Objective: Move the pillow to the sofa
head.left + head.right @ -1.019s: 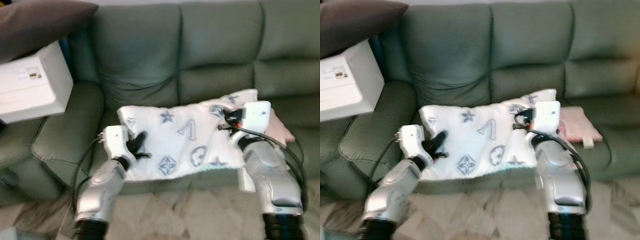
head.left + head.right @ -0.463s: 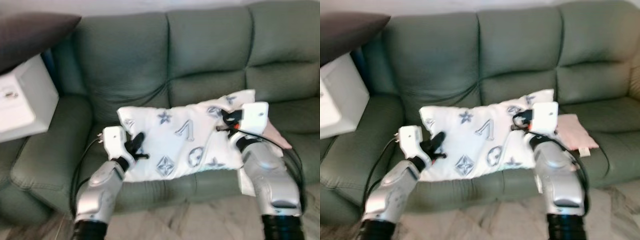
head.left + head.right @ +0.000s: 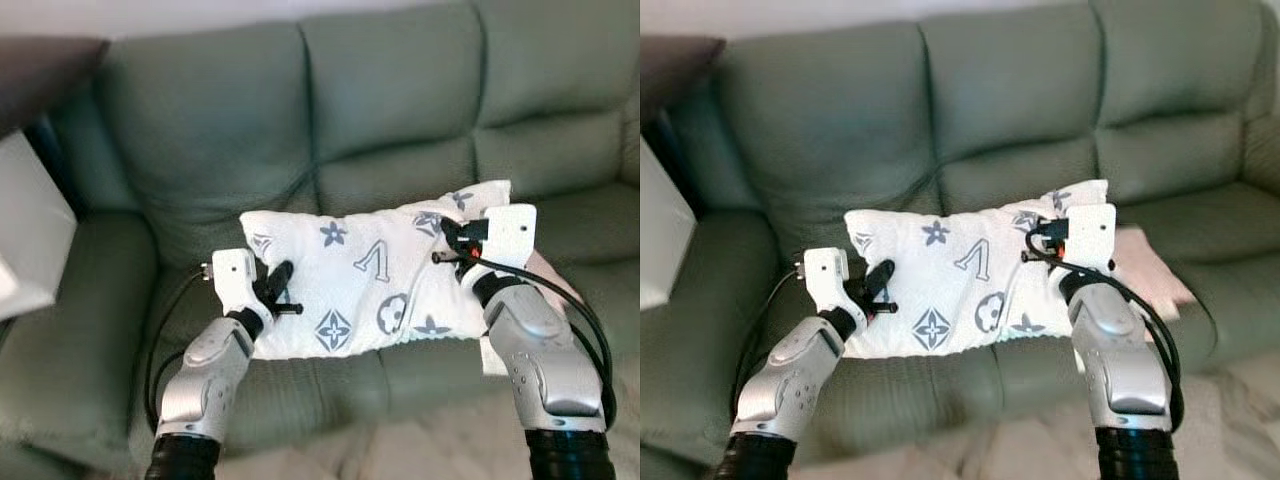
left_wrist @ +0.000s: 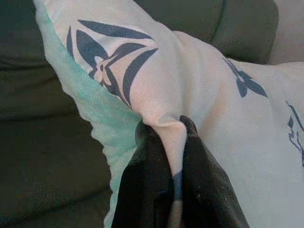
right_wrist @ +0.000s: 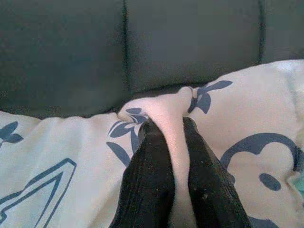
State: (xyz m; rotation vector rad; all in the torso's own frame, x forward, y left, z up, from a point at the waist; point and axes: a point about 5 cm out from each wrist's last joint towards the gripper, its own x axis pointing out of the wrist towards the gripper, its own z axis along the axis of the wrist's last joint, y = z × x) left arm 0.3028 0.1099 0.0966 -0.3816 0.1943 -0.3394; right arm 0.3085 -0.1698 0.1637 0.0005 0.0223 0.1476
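Pillow (image 3: 375, 277) now nearer green sofa (image 3: 380, 100)

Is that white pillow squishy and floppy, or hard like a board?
Probably squishy: the pillow fabric bunches into a fold between the left gripper fingers, and likewise at the right gripper. It likely flops, since its edges curve and sag between the two grips. It also seems light, held above the sofa by just two pinches.

left pincer (image 4: 167, 132) — right pincer (image 5: 167, 124), both clamped
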